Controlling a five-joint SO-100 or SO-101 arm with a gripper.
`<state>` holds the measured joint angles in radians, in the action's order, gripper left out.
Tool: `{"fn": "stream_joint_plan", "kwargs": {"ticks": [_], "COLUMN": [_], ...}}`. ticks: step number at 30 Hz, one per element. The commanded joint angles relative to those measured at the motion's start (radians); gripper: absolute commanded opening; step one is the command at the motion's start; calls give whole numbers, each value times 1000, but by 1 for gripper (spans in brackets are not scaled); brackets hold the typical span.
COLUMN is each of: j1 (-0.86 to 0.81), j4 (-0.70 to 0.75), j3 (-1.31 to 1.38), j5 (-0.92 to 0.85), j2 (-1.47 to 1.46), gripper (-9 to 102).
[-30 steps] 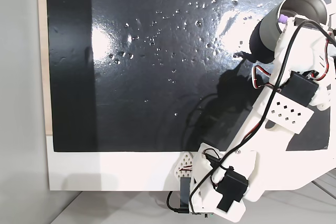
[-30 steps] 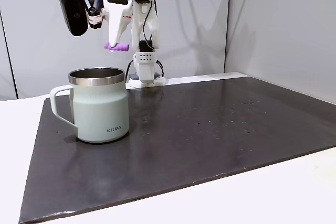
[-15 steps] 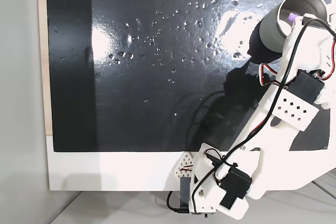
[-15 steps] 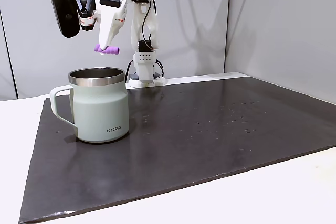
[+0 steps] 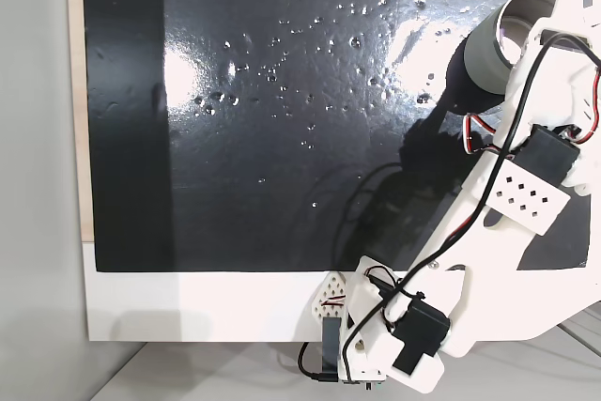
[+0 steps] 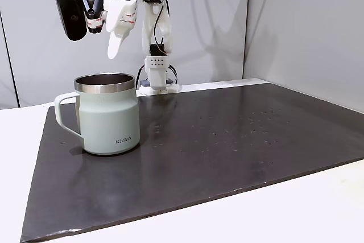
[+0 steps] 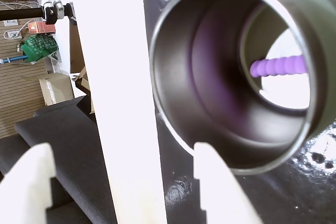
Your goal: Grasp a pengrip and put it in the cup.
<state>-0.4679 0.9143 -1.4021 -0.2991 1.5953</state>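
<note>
1. The cup [image 6: 108, 114] is a smooth grey-green metal mug with a handle, a shiny steel rim and a dark mirror-like inside
2. The pengrip [image 7: 277, 66], a ribbed purple rubber tube, lies inside the cup on its bottom
3. The gripper [image 7: 123, 163], white plastic, hangs above the cup's rim, jaws spread and empty
4. The cup stands on a dark, glossy, pitted mat [image 6: 227, 140]

We see a white table [image 6: 318, 209] covered by a dark, glossy mat [image 6: 227, 140] that catches bright glare and carries small specks in a fixed view [image 5: 282, 138]. Plain grey walls [image 6: 296, 27] rise behind the table, meeting at a corner. In the wrist view, a slatted wall [image 7: 21, 85], a cardboard box [image 7: 55, 85] and a green bag [image 7: 37, 45] sit in the distance.
</note>
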Motion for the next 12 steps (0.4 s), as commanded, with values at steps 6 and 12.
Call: {"fn": "stream_joint_plan", "kwargs": {"ticks": [6, 12], "j1": [-2, 0], "j4": [-25, -25], "j3": [69, 64], "j5": [-8, -9], "j2": [9, 9], "gripper": [33, 33]}}
